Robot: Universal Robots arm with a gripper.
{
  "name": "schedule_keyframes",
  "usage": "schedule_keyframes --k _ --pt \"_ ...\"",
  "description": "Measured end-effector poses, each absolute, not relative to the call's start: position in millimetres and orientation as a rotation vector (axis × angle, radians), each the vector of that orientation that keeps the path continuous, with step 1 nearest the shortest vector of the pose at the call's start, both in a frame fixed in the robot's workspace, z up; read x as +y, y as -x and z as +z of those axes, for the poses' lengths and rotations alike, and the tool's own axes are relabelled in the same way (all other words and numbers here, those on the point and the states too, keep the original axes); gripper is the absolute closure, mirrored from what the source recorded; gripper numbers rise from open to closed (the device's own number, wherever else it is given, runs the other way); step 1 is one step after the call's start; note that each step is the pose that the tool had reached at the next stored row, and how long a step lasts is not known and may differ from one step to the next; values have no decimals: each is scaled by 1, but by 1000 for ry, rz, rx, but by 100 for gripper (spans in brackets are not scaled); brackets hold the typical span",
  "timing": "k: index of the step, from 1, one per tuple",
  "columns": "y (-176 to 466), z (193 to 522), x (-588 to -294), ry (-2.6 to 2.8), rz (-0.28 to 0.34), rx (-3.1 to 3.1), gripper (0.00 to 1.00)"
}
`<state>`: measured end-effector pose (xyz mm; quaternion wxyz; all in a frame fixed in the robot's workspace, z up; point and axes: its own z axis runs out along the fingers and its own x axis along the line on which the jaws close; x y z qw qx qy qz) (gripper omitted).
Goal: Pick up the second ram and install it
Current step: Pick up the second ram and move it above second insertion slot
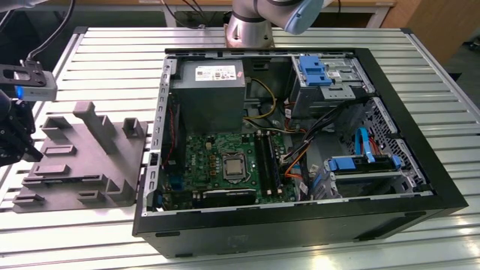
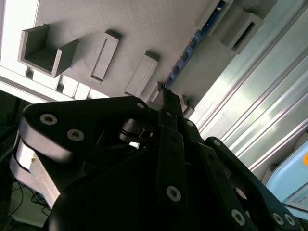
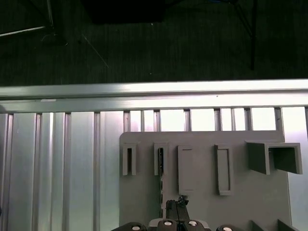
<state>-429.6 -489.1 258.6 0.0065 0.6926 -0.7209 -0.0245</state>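
1. In the exterior view, an open computer case (image 1: 420, 185) lies on the slatted metal counter (image 1: 112, 45). Its green motherboard (image 1: 217, 157) faces up, with the black memory slots (image 1: 266, 160) to the right of the processor socket. At the exterior view's left, a grey holder block (image 1: 82, 163) sits on the counter just beside the case. The black gripper (image 1: 22, 147) hangs at the far left edge, over the holder's left side. The arm's base (image 1: 255, 22) stands behind the case.

2. In the second wrist view, the second ram (image 2: 192, 43) stands on edge in a groove of the grey holder (image 2: 144, 24), with its row of blue chips showing. The gripper (image 2: 169, 98) points at the ram's nearer end and comes very near it. The jaws are closed, gripping nothing.

3. In the first wrist view, the ram (image 3: 160, 161) sits in one of the holder's (image 3: 202, 202) upright pockets. The gripper (image 3: 177, 206) is just beside its thin edge. The counter's (image 3: 48, 168) slats run past the holder to the dark floor (image 3: 144, 48).
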Motion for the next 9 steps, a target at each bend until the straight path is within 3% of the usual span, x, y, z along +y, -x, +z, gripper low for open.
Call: schedule_keyframes --k 9 --pt "429 254 -489 -2167 -77 -2255 89"
